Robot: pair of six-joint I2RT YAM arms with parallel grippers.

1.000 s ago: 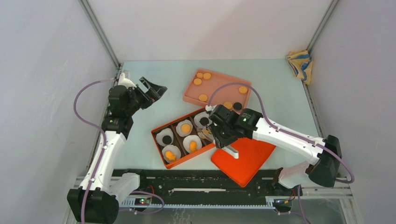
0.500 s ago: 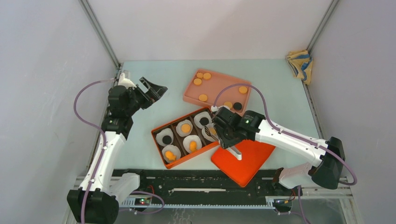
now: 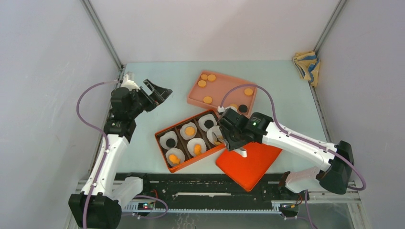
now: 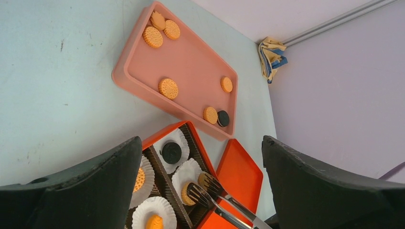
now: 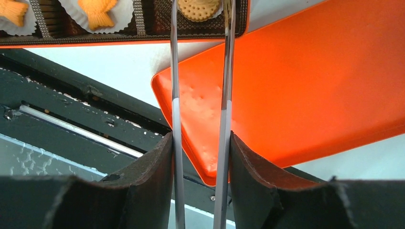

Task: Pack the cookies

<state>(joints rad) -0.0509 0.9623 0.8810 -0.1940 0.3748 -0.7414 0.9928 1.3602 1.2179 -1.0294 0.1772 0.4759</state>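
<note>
Cookies [image 4: 168,88], small flat round discs, mostly orange and a few black, lie loose on the pale pink shallow tray [image 4: 191,62] at the far middle, and more sit in white paper cups [image 4: 179,137] in the orange divided box [image 5: 95,36] nearer. One orange cookie [image 5: 199,8] in the box's near right cup lies between the tips of thin metal tongs [image 5: 224,95], squeezed between the right gripper's [image 5: 200,143] narrowed jaws; whether the tips touch it is unclear. The left gripper [image 4: 201,143] hovers at the left, jaws wide and holding nothing.
</note>
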